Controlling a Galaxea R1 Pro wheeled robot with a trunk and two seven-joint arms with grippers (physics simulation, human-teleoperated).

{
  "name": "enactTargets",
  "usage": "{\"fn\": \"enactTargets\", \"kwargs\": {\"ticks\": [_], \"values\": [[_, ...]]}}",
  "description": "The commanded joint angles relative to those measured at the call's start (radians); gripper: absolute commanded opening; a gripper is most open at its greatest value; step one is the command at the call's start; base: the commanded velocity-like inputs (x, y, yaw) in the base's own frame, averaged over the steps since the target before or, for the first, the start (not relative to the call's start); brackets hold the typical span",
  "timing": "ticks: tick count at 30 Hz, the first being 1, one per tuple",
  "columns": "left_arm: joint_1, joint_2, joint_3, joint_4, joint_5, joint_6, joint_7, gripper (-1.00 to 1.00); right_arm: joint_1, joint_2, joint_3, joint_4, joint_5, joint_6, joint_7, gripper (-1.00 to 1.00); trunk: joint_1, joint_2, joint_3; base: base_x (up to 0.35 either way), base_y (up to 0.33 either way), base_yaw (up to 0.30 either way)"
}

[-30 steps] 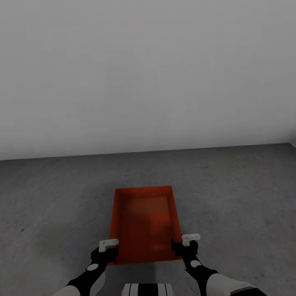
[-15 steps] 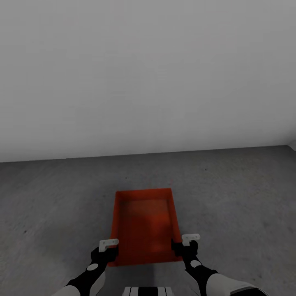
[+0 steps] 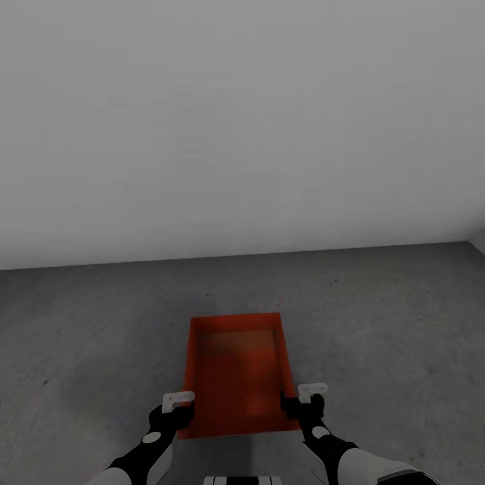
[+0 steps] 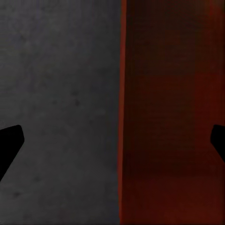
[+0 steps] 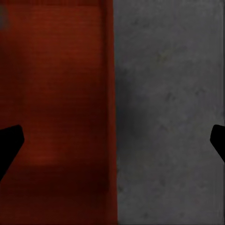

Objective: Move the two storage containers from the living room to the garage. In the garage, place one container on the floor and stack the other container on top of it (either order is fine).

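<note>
Garage scene: white wall (image 3: 242, 121) far, dark concrete floor (image 3: 377, 323) all around. One orange-red container (image 3: 236, 370) sits centre-near, directly in front of the trunk, open top up. Whether it is resting on the floor or just above it, I can't tell from the head view.

Left gripper (image 3: 177, 403) is at the container's near-left corner, right gripper (image 3: 312, 392) at the near-right corner. Each straddles a side wall: in the left wrist view one fingertip (image 4: 10, 143) is over the floor, the other over the red interior, with the wall edge running between them. Right wrist view mirrors that, fingertip (image 5: 10, 140) on the container (image 5: 56, 112) side. Both sets of jaws are spread wide, not clamped on the walls.

Handling judgement: rigid box, thin flat walls, looks empty so probably light. Smooth walls, so likely slippery under a pinch. Best hold is the two opposite long walls near the rim, both arms symmetric, to keep it level. A one-sided grip would probably let it swing.
</note>
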Motion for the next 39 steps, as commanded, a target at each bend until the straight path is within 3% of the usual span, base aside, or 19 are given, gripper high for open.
{"fn": "enactTargets", "kwargs": {"ticks": [1,39], "values": [[0.0,0.0,-0.007,0.001,0.011,-0.004,0.004,1.0,-0.001,0.0,0.008,0.001,-0.002,-0.002,-0.006,1.0,-0.004,0.007,0.003,0.0,0.0,0.0],[0.0,0.0,-0.007,0.001,0.012,-0.004,0.004,1.0,-0.001,0.0,0.008,0.001,0.0,-0.002,-0.005,1.0,-0.15,0.273,0.122,0.0,0.0,0.0]]}}
